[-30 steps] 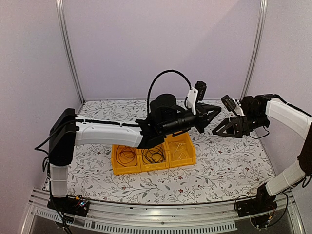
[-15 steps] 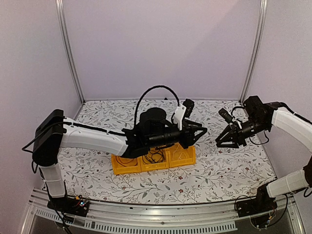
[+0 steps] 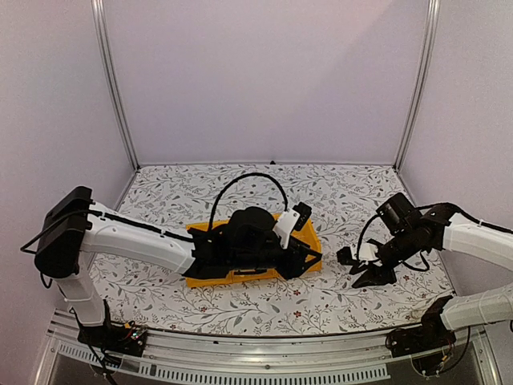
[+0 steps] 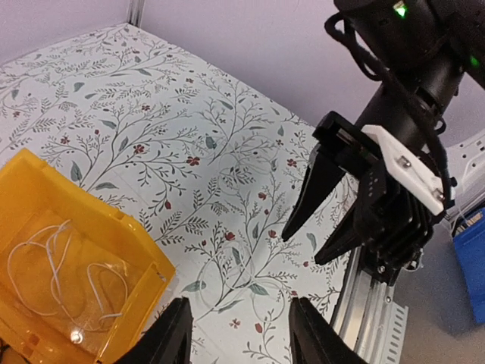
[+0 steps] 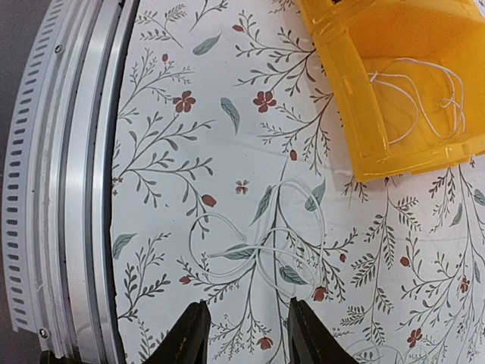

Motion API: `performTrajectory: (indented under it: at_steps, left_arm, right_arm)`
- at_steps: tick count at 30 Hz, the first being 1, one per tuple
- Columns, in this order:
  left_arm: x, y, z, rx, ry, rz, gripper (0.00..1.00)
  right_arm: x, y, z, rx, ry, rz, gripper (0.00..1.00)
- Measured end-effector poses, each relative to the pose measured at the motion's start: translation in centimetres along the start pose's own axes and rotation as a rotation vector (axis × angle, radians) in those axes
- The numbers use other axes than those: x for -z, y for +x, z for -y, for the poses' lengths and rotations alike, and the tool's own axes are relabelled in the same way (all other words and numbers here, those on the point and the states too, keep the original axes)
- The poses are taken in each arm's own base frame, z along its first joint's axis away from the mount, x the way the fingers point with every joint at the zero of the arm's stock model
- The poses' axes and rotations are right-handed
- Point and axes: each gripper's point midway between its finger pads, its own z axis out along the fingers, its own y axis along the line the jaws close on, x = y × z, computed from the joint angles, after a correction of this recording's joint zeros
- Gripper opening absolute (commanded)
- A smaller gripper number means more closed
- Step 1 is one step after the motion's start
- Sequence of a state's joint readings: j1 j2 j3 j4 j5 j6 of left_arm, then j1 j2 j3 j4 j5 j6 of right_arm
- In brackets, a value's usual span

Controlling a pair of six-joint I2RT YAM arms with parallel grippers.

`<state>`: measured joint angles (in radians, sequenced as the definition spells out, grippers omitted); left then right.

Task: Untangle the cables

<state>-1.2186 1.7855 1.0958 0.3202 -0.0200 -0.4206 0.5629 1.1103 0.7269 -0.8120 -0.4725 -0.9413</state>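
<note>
Lilac walls and aluminium posts enclose a floral-print table. The left arm reaches right across a yellow bin, and the left gripper hangs past the bin's right end, fingers apart on nothing. A coiled white cable lies in the bin's right-end compartment, and a loose white cable sprawls flat on the table just right of the bin, near the front rail — overlapping loops, no clear long axis — just ahead of the right gripper, whose fingers are spread and apart from it.
</note>
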Motion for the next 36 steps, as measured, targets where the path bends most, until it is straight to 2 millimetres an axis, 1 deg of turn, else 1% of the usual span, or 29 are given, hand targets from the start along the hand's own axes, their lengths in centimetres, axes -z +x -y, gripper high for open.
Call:
performTrajectory:
  at_steps: [2,5,7,11,14,15,17,19,21,22,23,26,29,30,32,36]
  left_arm:
    - [-0.4,0.9,-0.3,0.026,-0.008,-0.020,0.45]
    - [-1.0,2.2,-0.5,0.049,-0.021,-0.045,0.46]
    - [-1.3,2.8,-0.5,0.057,-0.023,-0.057,0.46]
    - [-1.3,3.2,0.0,0.065,-0.014,-0.063,0.46]
    - [-1.3,3.5,0.1,0.068,-0.011,-0.064,0.46]
    - [-1.3,3.5,0.1,0.068,-0.011,-0.065,0.46]
    - [-1.2,3.7,0.0,0.068,-0.012,-0.067,0.46]
    - [-1.2,3.9,0.0,0.068,-0.012,-0.069,0.46]
    - [-1.2,4.2,-0.1,0.068,-0.014,-0.073,0.46]
    - [-1.2,4.2,-0.2,0.068,-0.015,-0.075,0.46]
    - [-1.1,4.3,-0.2,0.068,-0.015,-0.075,0.47]
    - [-1.1,4.4,-0.2,0.066,-0.015,-0.072,0.47]
    - [-1.1,4.4,-0.4,0.061,-0.019,-0.068,0.49]
    - [-1.1,4.4,-0.4,0.059,-0.020,-0.067,0.50]
    - [-1.1,4.3,-0.4,0.053,-0.023,-0.061,0.52]
    - [-1.1,3.8,-0.6,0.052,-0.032,-0.040,0.56]
  right_arm:
    - [-0.8,0.6,0.1,0.018,0.010,-0.042,0.37]
    - [-1.9,1.7,1.6,0.004,0.052,-0.107,0.36]
    - [-2.7,2.5,2.5,-0.020,0.068,-0.149,0.37]
    - [-4.3,4.1,3.6,-0.072,0.083,-0.220,0.41]
    - [-5.2,4.8,3.8,-0.108,0.071,-0.247,0.41]
    - [-5.5,5.0,3.9,-0.119,0.067,-0.254,0.39]
    - [-6.1,5.5,3.9,-0.140,0.057,-0.272,0.31]
    - [-6.7,6.0,3.8,-0.168,0.044,-0.289,0.19]
    - [-7.0,6.0,3.8,-0.187,0.032,-0.295,0.07]
    - [-7.0,5.8,4.0,-0.197,0.033,-0.292,0.02]
    - [-7.0,5.6,4.3,-0.197,0.036,-0.289,0.00]
    - [-6.8,4.9,4.8,-0.217,0.041,-0.276,0.00]
    - [-6.0,3.9,5.1,-0.228,0.040,-0.265,0.00]
    - [-5.5,3.3,5.2,-0.228,0.044,-0.256,0.00]
    - [-3.9,1.6,5.5,-0.219,0.060,-0.214,0.00]
    - [0.5,-3.1,5.8,-0.165,0.105,-0.075,0.00]
